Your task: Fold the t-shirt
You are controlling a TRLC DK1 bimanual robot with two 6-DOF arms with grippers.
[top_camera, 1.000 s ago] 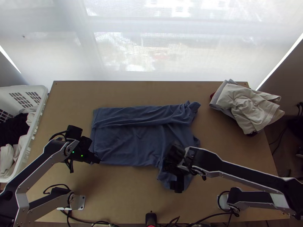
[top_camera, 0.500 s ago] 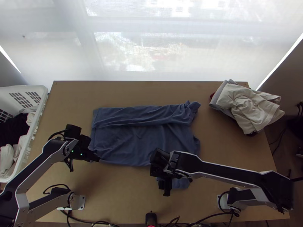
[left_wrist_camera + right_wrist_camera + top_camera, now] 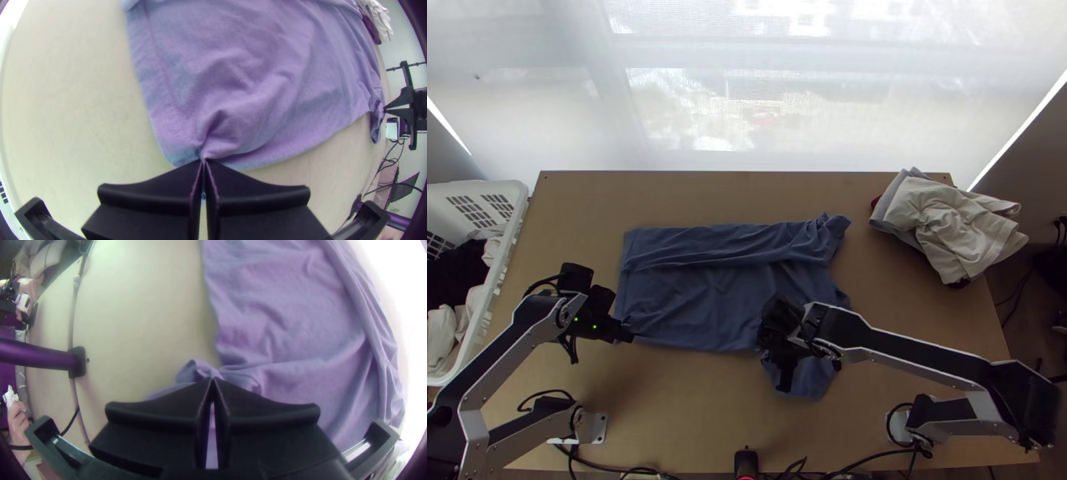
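T-shirt: the blue shirt lies on the surface in front of you, hem to the left and shoulder end to the right.
Far side: a long panel is folded inward over the body, so you likely have half of the lengthwise fold made; its right end is bunched and will probably need smoothing.
Near side: unfolded, with the sleeve sticking out towards you.
Left end effector: your left end effector has its fingers pressed together on the near-left corner by the hem, gathering small creases; this grip fixes one end of the near edge.
Right end effector: your right end effector is also closed, pinching cloth where the sleeve meets the body; this seems chosen to control the other end of the same edge.
Next: you would probably lift both grips together and carry the near edge towards the far side, laying it over the folded panel.
Risk: if you pull unevenly, the body may skew, or the sleeve may trail outside the fold.
Kept aside: the laundry basket stands at the left, the pile of clothes at the far right, both outside your folding area.
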